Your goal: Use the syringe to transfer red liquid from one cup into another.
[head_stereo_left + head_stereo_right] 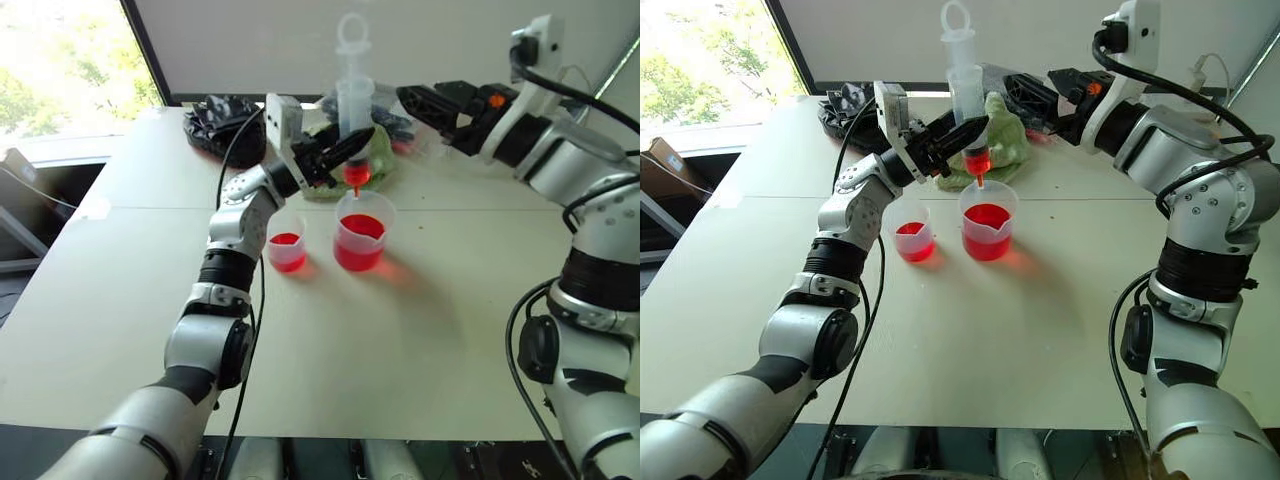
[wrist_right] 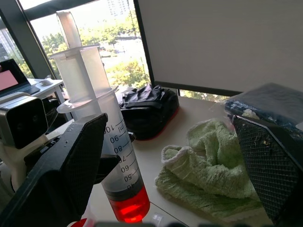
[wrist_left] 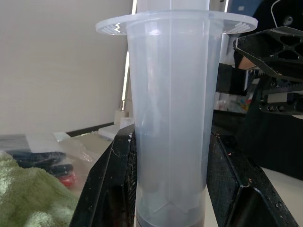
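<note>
The syringe stands upright over the larger cup, its orange-red tip just above the rim. My left gripper is shut on the lower barrel, one finger on each side. Red liquid fills the bottom of the barrel, and the plunger is drawn partway up. The larger cup holds red liquid. The smaller cup beside it, on its left, holds a little too. My right gripper stands open with nothing in it, level with the upper barrel and to its right.
A crumpled green towel lies on the white table just behind the cups. A black bag sits at the back left, and a clear plastic packet with dark things in it at the back.
</note>
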### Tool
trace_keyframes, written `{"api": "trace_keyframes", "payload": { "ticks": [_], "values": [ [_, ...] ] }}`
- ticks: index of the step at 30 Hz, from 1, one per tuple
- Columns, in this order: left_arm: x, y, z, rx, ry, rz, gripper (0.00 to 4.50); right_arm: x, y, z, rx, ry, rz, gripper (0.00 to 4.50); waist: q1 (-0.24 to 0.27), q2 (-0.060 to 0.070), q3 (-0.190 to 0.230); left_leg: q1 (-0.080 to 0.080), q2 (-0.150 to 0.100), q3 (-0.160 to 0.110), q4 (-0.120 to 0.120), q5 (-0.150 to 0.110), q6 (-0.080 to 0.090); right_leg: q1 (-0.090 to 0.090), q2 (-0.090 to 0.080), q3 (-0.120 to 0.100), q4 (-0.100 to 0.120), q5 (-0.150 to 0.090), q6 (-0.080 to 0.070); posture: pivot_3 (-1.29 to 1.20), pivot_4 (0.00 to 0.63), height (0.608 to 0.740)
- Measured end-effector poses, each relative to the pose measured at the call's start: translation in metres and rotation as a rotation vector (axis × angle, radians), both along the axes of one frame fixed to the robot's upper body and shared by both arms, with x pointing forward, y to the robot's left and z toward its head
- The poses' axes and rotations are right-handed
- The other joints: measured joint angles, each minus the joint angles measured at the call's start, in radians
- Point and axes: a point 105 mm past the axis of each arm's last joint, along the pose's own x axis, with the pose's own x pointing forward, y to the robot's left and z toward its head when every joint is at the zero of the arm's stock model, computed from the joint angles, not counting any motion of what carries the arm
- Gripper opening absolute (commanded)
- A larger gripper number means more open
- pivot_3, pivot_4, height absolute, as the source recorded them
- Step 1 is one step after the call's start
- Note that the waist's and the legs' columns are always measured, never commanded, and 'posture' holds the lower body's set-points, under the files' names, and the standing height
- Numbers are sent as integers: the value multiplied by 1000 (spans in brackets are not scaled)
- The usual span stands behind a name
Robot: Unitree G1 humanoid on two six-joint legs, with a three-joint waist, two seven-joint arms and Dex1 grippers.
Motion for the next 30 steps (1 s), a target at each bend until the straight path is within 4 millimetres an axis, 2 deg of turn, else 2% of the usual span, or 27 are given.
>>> {"api": "trace_keyframes", "payload": {
  "ticks": [3,8,12,17,22,26,30],
  "values": [
    [-6,-1,4,2,-9,-14,1395,0,-1,0,-1,0,-3,4388,0,0,0,0,0,0,0,1,-2,0,0,0,0,0,0,0,150,724],
    [-15,-6,-1,-7,60,-71,1395,0,-1,0,-1,1,-3,4388,-1,0,0,0,0,0,0,1,-2,0,0,0,0,0,0,0,150,724],
    [-25,-9,4,16,19,-99,1395,1,-2,-4,-1,12,-7,4388,-1,0,0,0,0,0,-1,1,-2,0,0,0,0,0,0,0,150,724],
    [-31,-5,-7,98,-37,-111,1395,2,-2,-6,-7,16,-11,4388,-2,0,0,0,0,0,-1,1,-2,0,0,0,-1,0,0,0,150,724],
    [-34,-6,-6,115,-71,-121,1395,2,1,-10,-23,25,2,4388,0,0,0,0,0,0,-1,1,-2,0,0,0,-4,0,0,0,150,724],
    [-32,2,-5,126,-77,-103,1395,2,1,-10,-24,24,2,4388,-1,0,0,0,0,0,-2,1,-2,0,0,0,-5,0,0,0,150,724],
    [-26,24,5,95,-64,-59,1395,2,2,-10,-25,25,5,4388,-5,0,0,0,1,0,-2,1,-2,0,1,0,-5,0,0,0,150,724]
  ]
}}
